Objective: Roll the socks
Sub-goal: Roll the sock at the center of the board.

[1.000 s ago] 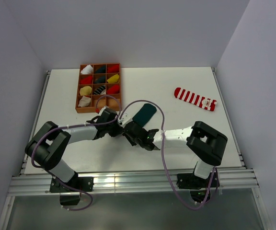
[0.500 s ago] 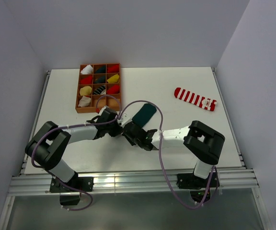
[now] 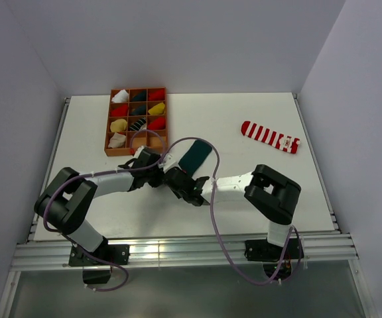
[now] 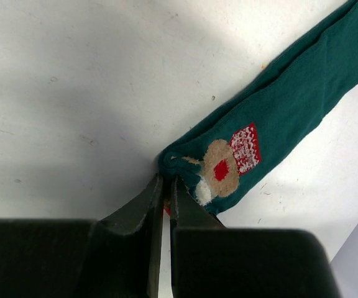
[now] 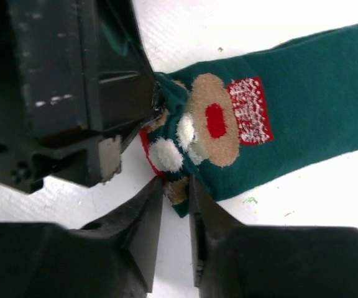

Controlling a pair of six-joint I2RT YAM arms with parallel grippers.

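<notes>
Top external view: both arms are shifting left, tugging the long dark green cloth sock [image 3: 195,158]. The left claw [image 4: 166,180] and the right claw [image 5: 174,183] are pinching its end, probably starting the roll.

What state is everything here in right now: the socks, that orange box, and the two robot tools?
green sock: lying unrolled, one end bunched between both tools
striped sock: lying flat, unrolled, nothing touching it
tray: most compartments filled with rolled bundles
left tool: shut on the green sock's end
right tool: shut on a corner of that same end
</notes>
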